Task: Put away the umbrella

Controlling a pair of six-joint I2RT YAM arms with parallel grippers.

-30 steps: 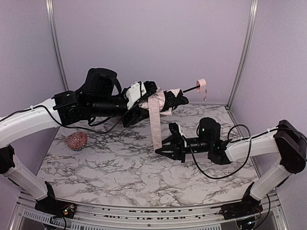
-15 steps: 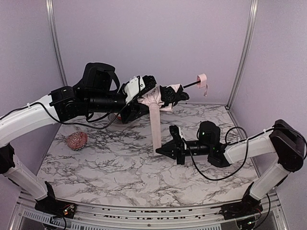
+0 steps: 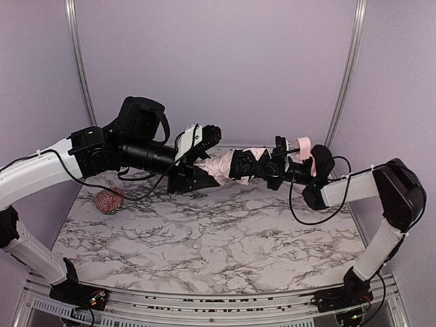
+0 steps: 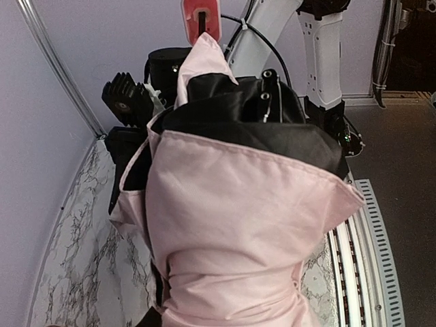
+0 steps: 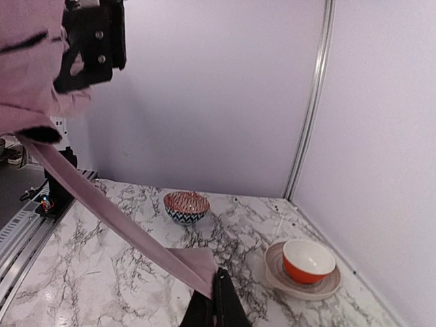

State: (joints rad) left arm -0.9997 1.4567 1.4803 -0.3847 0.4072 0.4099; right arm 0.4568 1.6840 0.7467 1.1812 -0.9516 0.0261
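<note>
The left arm (image 3: 34, 176) and right arm (image 3: 354, 185) are each built of glossy white tubular links between bulky matte black joint housings (image 3: 400, 194). Thin black cables (image 3: 303, 220) loop loosely alongside. The right gripper (image 5: 218, 283) has 2 black jaws tapering to a point.

One umbrella (image 3: 235, 165), one plate (image 3: 109, 199), two bowls (image 5: 186, 206) (image 5: 308, 260)

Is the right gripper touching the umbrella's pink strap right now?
Touching. In the right wrist view the strap runs straight down into the closed fingertips of the right gripper, with no gap between them.
</note>
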